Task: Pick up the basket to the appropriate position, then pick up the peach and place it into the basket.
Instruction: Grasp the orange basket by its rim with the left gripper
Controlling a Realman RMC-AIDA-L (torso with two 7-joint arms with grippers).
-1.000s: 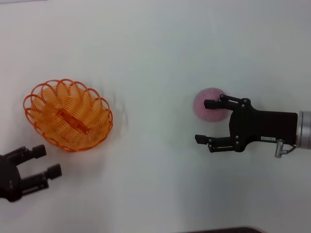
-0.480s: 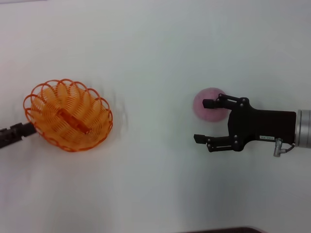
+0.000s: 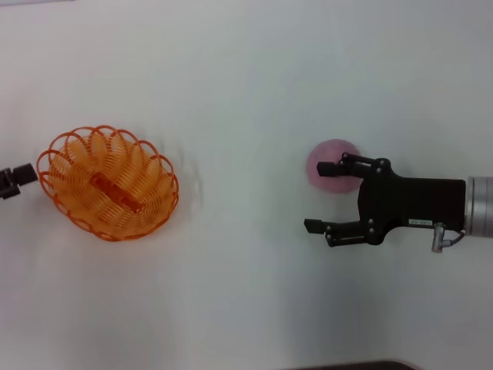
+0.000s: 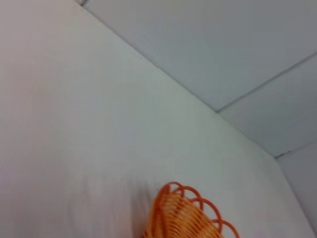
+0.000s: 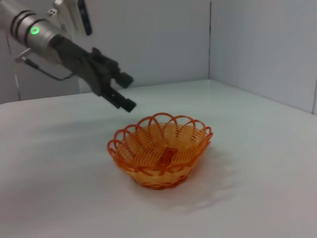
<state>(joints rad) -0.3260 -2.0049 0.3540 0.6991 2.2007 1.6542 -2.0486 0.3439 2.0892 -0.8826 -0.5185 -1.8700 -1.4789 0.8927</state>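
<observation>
Apparently still early: basket (image 3: 108,183) resting on the table (image 3: 246,85) toward the left, ungripped, left gripper (image 5: 119,91) hanging above and beside its rim, fingers wide apart, holding nothing. Peach (image 3: 330,166) well apart on the right, not in the basket; right gripper (image 3: 324,196) spread wide just beside it, empty. Both pick-ups left to do
</observation>
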